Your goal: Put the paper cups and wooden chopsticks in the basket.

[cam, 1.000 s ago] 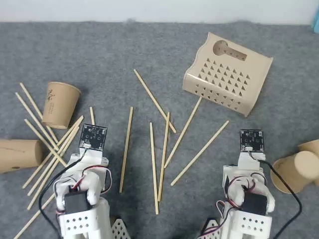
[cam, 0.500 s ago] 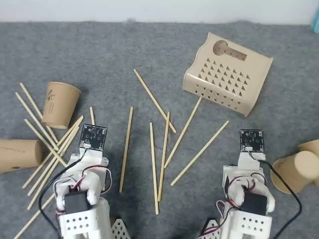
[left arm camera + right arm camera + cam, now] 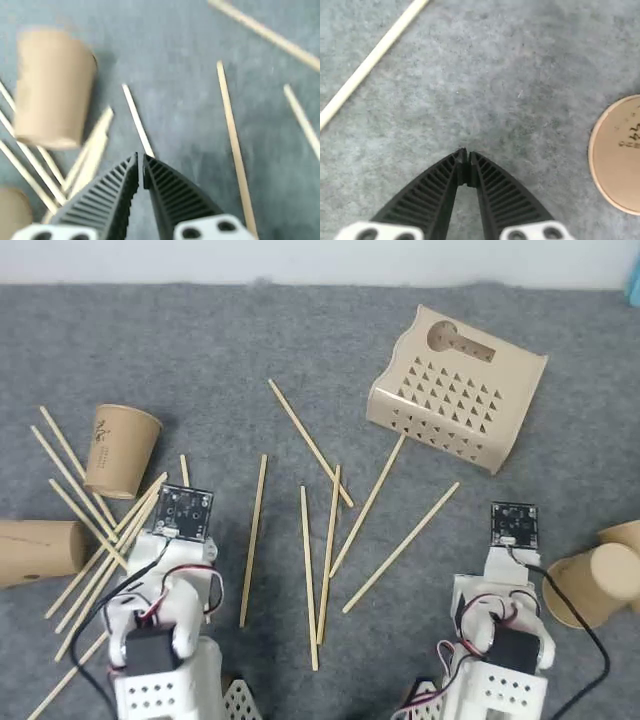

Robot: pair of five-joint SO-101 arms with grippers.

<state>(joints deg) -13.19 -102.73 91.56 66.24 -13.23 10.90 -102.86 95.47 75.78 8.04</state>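
Note:
Several wooden chopsticks lie scattered on the grey carpet, among them a pair (image 3: 318,560) in the middle and a bundle (image 3: 105,540) at the left. One paper cup (image 3: 120,450) lies on its side beside that bundle, and another (image 3: 35,552) is at the left edge. Two more cups (image 3: 590,585) lie at the right edge. The beige basket (image 3: 455,390) is tipped on its side at the back right. My left gripper (image 3: 140,159) is shut and empty over a chopstick (image 3: 137,120), with a cup (image 3: 52,90) beyond it. My right gripper (image 3: 466,152) is shut and empty above bare carpet, near a cup's bottom (image 3: 620,155).
A white wall edge runs along the back of the carpet. The left arm (image 3: 165,620) and the right arm (image 3: 500,640) stand at the front edge. A single chopstick (image 3: 370,62) lies off to one side of the right gripper.
The left arm has risen a little and moved slightly forward. The right arm has shifted slightly to the right. Nothing on the carpet has moved.

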